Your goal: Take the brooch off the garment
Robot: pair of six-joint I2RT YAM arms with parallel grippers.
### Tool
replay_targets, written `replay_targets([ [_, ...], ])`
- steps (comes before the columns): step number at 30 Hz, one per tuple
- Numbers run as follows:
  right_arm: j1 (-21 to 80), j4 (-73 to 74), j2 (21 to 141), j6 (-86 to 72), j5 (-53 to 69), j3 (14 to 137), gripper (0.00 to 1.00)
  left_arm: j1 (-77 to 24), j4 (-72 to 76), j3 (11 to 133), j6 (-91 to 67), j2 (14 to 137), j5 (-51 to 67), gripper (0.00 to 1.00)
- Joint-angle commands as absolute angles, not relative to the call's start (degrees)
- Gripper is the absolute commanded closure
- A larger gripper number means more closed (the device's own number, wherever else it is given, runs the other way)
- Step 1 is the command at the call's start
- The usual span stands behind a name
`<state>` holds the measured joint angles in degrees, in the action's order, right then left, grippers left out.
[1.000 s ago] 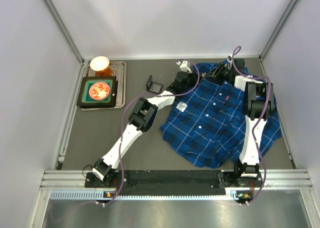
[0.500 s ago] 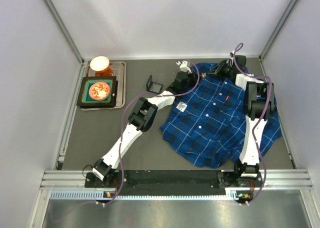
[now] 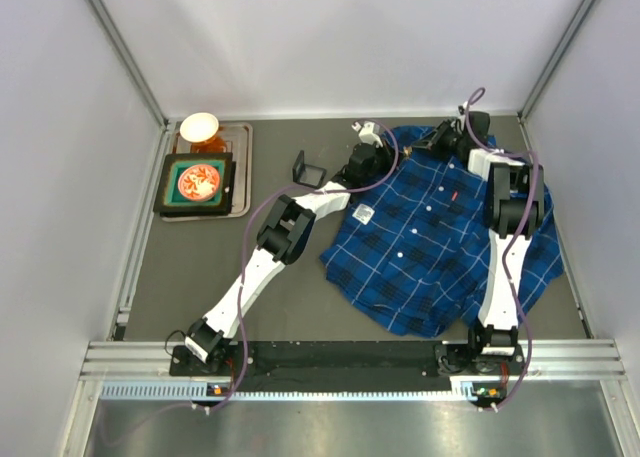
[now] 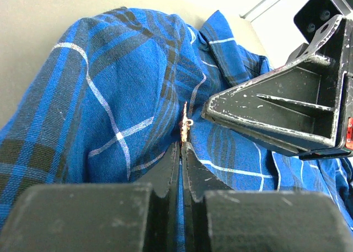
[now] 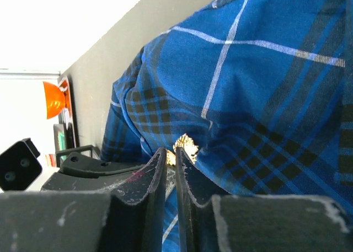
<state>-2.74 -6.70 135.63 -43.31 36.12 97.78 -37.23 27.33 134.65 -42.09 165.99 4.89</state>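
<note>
The plaid shirt (image 3: 430, 242) lies spread across the right half of the counter (image 3: 200, 267). Near its collar, upper right of centre in the overhead view, the golden brooch (image 5: 185, 144) sits on a raised fold of cloth. The right hand (image 5: 170, 153), fingers nearly together, is just short of the brooch. The left hand (image 4: 180, 147), fingers together, clamps the fold just below the brooch.

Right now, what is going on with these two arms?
Both arms work at the collar end of the blue plaid shirt. The left gripper is shut on a fold of fabric right next to the brooch. The right gripper has its tips shut just short of the brooch, which is still on the shirt.
</note>
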Motion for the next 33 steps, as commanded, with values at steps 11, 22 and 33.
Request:
replay_targets([
  [11, -2.11, -10.81, 134.21, -43.33, 35.95, 95.1, 0.88, -37.79, 25.93, 134.38, -43.07, 161.28, 5.62, 1.0],
  [22, -0.88, -5.1, 135.44, -41.05, 33.75, 98.61, 0.88, -37.79, 24.35, 135.88, -39.64, 161.63, 7.47, 1.0],
  [33, -0.53, -0.27, 135.44, -38.41, 32.08, 101.07, 0.88, -38.32, 21.62, 136.84, -33.84, 161.46, 8.44, 1.0],
])
